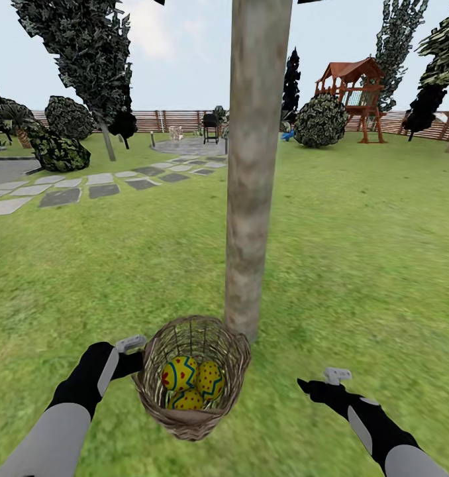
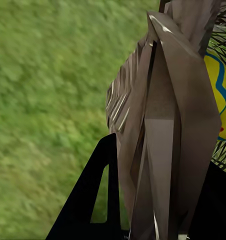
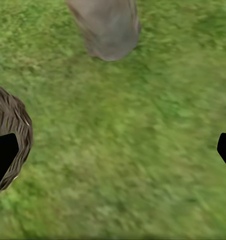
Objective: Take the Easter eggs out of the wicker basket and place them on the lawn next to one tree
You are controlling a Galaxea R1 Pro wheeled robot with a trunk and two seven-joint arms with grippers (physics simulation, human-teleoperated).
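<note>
The wicker basket (image 1: 192, 424) hangs tilted toward me just in front of the tree (image 1: 254, 165), a thick bare trunk rising from the lawn (image 1: 357, 252). Three Easter eggs lie inside it: one (image 1: 179, 373) at the left, one (image 1: 210, 379) at the right, one (image 1: 187, 399) lower down. My left gripper (image 1: 137, 363) is shut on the basket's left rim. In the left wrist view the woven wall (image 2: 163, 100) sits between its black fingers (image 2: 93, 195), with an egg (image 2: 220, 90) behind the weave. My right gripper (image 1: 305, 384) hovers open over the grass to the basket's right. The right wrist view takes in the tree's base (image 3: 108, 25) and the basket's side (image 3: 10, 120).
A grey stepping-stone path (image 1: 85, 185) runs across the far left toward a paved patch with a grill (image 1: 211, 126). Shrubs (image 1: 320, 119), a wooden playset (image 1: 357, 93) and a slatted fence (image 1: 171, 120) stand far behind. Open grass spreads right of the trunk.
</note>
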